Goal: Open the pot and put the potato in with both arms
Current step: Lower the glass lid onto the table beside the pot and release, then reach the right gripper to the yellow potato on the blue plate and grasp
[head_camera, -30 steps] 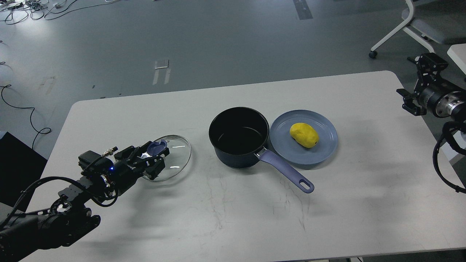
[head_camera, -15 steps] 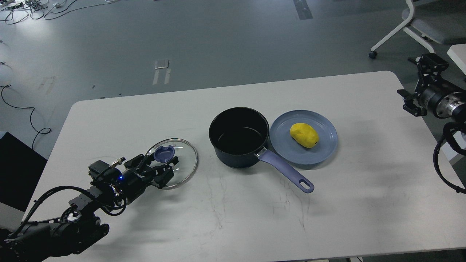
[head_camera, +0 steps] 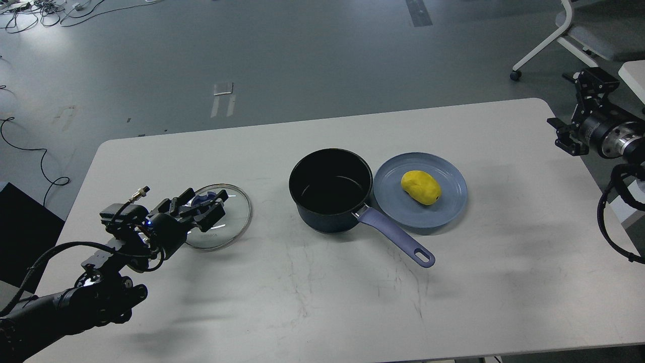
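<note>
The dark navy pot [head_camera: 330, 191] stands open at the table's middle, its lavender-blue handle [head_camera: 398, 239] pointing to the front right. The yellow potato [head_camera: 421, 187] lies on a blue-grey plate [head_camera: 448, 209] just right of the pot. My left gripper [head_camera: 201, 205] is shut on the blue knob of the round glass lid [head_camera: 227, 219], at the left of the table; the knob is mostly hidden by the fingers. My right gripper [head_camera: 569, 108] hangs empty beyond the table's right edge, its fingers apart, well right of the plate.
The white table [head_camera: 322, 302] ends close behind the pot and plate. A black box [head_camera: 20, 227] stands off the table's left edge. A wheeled chair [head_camera: 579, 35] and another white tabletop [head_camera: 635, 75] are at the far right. Cables lie on the floor at top left.
My left gripper has carried the glass lid left and slightly back, away from the pot. My right gripper has shifted slightly up. Pot, plate and potato have not moved.
</note>
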{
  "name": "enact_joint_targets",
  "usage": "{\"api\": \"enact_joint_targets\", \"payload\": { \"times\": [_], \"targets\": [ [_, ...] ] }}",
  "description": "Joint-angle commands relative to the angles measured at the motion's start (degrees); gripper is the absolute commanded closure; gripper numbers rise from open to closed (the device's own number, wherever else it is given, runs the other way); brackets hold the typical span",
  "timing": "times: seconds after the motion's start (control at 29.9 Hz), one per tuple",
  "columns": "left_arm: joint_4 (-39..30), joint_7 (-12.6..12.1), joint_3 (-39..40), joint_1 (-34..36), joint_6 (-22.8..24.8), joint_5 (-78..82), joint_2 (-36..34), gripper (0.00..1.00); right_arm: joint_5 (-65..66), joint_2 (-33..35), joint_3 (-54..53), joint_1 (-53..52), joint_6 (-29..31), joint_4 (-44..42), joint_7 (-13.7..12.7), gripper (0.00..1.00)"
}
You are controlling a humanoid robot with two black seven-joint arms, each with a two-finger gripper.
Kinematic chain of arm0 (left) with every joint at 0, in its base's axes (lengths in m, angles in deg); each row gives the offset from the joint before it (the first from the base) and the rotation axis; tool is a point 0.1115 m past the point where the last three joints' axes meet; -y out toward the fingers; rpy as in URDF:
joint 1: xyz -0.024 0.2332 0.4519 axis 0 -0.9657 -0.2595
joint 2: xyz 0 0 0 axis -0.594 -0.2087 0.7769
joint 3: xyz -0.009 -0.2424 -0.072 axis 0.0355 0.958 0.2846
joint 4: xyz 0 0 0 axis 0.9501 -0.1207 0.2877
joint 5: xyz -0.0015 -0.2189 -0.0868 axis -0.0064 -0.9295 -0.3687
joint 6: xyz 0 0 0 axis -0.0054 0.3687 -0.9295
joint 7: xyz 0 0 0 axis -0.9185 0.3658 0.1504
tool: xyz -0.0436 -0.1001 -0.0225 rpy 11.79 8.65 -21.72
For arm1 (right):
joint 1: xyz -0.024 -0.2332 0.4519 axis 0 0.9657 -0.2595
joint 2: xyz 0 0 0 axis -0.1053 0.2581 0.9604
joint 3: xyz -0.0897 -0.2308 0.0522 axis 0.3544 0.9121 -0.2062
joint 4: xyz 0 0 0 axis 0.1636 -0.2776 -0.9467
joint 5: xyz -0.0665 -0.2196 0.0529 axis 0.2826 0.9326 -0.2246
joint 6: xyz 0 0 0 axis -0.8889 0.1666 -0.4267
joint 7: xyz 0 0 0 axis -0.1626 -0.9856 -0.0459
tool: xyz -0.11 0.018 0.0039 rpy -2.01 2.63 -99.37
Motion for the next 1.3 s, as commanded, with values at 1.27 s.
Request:
{"api": "enact_joint_targets", "payload": {
  "times": [1.27],
  "targets": [
    [-4.32, -5.57, 19.91, 15.55, 33.17, -49.08, 1.56, 0.01, 75.72, -7.1, 27.96, -11.86, -18.11, 11.85, 16.4, 0.0]
  ]
}}
